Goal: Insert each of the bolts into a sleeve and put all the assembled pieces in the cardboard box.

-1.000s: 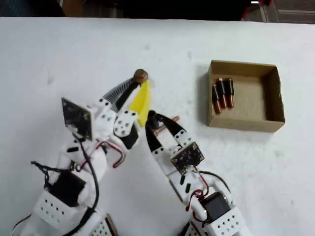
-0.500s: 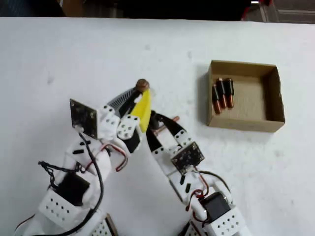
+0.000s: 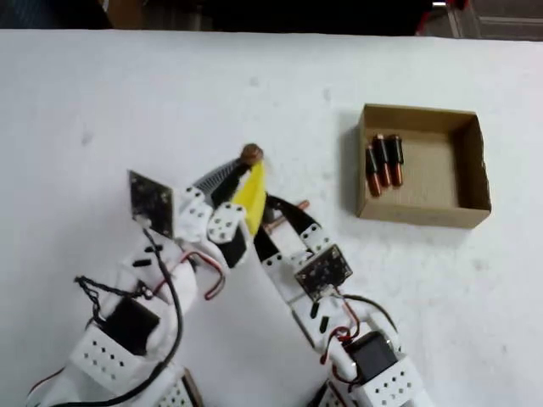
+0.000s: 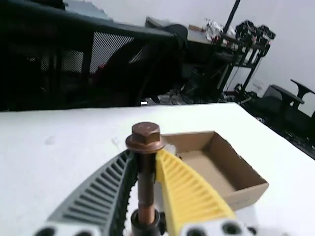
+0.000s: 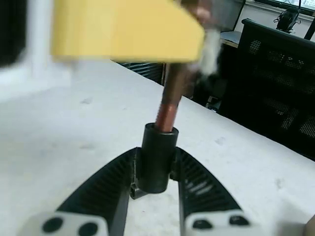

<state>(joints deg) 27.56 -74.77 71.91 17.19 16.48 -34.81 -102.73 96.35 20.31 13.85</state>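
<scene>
Copper bolt [image 4: 144, 138], pinched in left gripper [image 4: 145, 156], sits in black sleeve [image 5: 157, 143] pinched by right gripper [image 5: 155, 156].

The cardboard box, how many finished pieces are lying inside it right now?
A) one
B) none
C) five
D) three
D: in the high view, three assembled pieces lie side by side inside the cardboard box.
</scene>
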